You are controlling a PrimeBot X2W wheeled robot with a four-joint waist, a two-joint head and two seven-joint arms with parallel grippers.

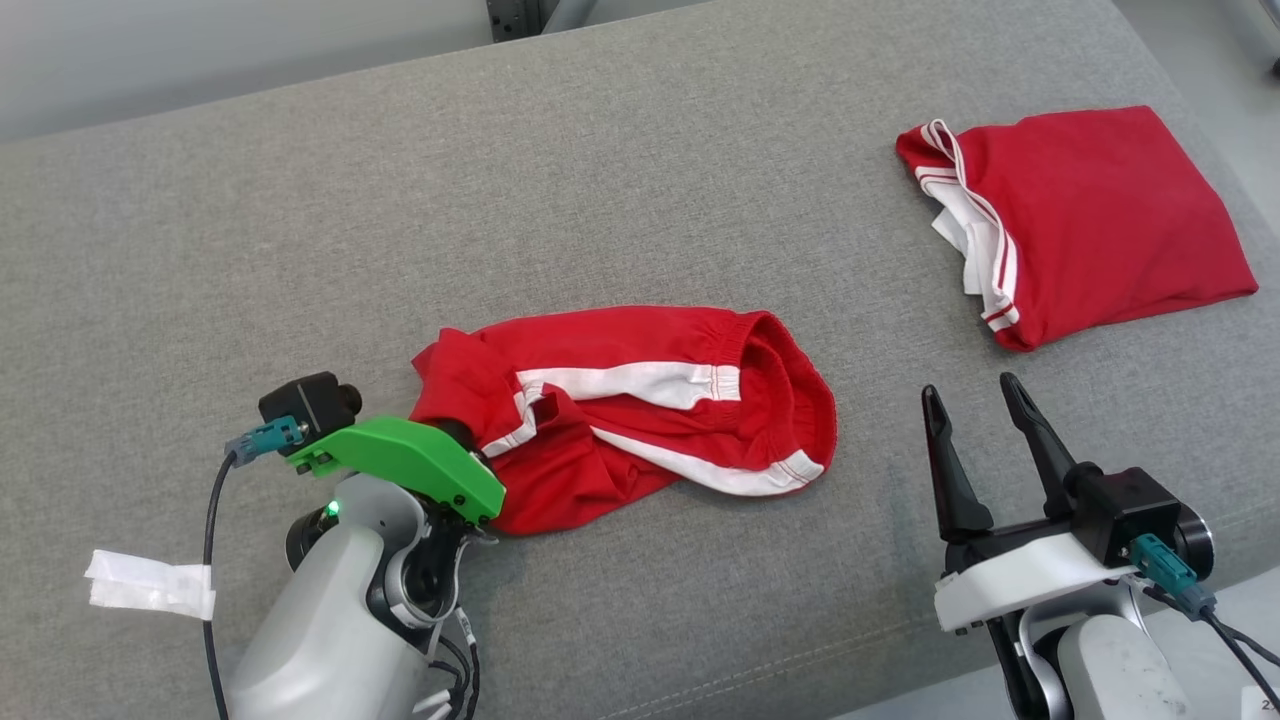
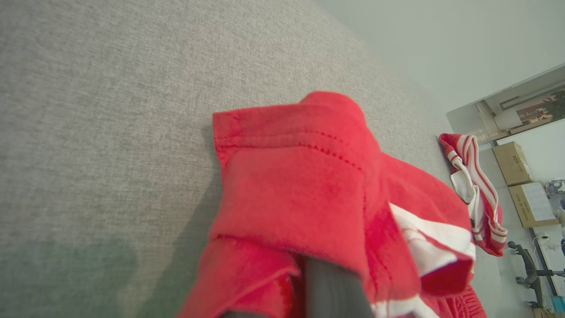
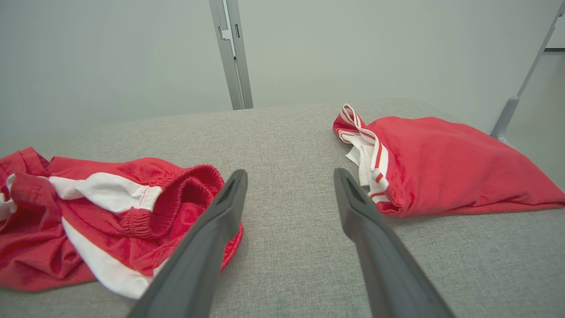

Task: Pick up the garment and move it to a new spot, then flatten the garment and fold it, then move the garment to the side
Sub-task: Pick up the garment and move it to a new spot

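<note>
We have the left gripper [image 1: 458,434] clenched on the garment [image 1: 640,420], a pair of red shorts with white side stripes. It bites the leg end at the 9 o'clock edge of the heap, and the left wrist view shows red cloth draped over one dark finger [image 2: 329,287]. In the head view the shorts lie crumpled just below the centre of the grey cushion [image 1: 600,150], waistband toward 3 o'clock. The right gripper [image 1: 970,388] stands released at 4 o'clock, jaws wide and empty, near the waistband but apart from it.

We judge the step in hand to be the pick-up and move. To do it well, we should lift until the whole heap clears the cushion rather than dragging it. We should then carry it toward the bare fabric at 11 o'clock, well apart from the folded red garment [image 1: 1090,220] at 2 o'clock. Hanging from one end, the cloth should untwist, which would ease the flattening; the free right gripper could then take the waistband.

As for containers, two cardboard boxes [image 2: 512,163] stand beyond the cushion at 3 o'clock in the left wrist view; they look shut, and we cannot tell what they hold
</note>
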